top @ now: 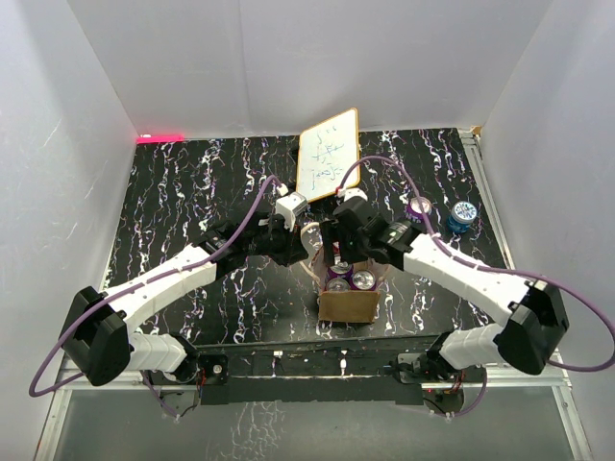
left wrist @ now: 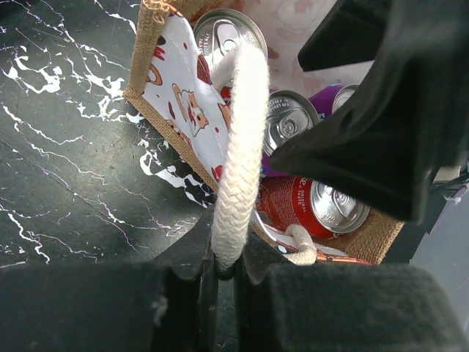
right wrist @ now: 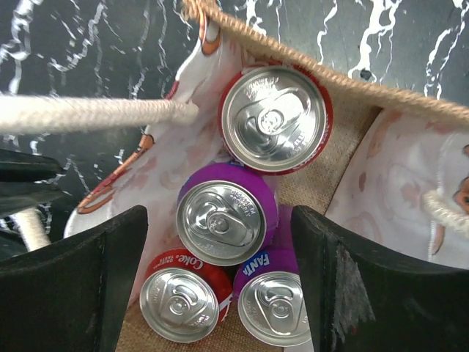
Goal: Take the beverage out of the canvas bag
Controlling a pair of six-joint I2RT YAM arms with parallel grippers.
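Note:
The tan canvas bag [top: 348, 306] stands open at the table's near middle, with several cans upright inside. My left gripper [left wrist: 223, 270] is shut on one whitish rope handle [left wrist: 239, 139] and holds it up to the bag's left; the gripper also shows in the top view [top: 304, 237]. My right gripper [right wrist: 220, 282] is open, pointing down over the bag's mouth [top: 339, 257]. Its jaws stand either side of a purple can [right wrist: 223, 220]. A red Coke can [right wrist: 179, 302], a purple Fanta can [right wrist: 275, 306] and another red can [right wrist: 275, 117] sit around it.
A wood-framed whiteboard [top: 328, 154] leans at the back middle. A purple can [top: 418, 209] and a blue can [top: 462, 217] stand on the table at the back right. The second handle [right wrist: 448, 211] lies on the bag's printed lining. White walls enclose the black marbled table [top: 173, 211].

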